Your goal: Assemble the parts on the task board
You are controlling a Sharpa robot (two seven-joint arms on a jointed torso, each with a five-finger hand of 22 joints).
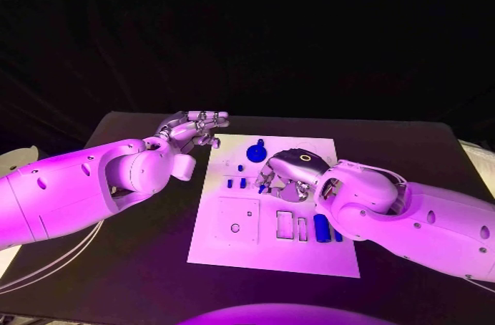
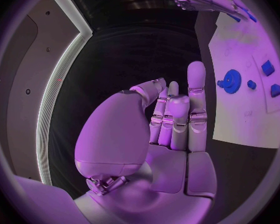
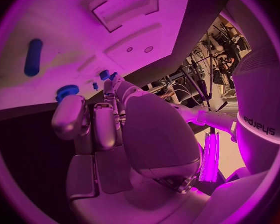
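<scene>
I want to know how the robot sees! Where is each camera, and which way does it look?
Head view: from the robot's head, down at the task board; both arms, left hand, right hand.
Left wrist view: behind the left hand, toward the board's edge.
Right wrist view: behind the right hand, over the board.
All share the blue gear.
</scene>
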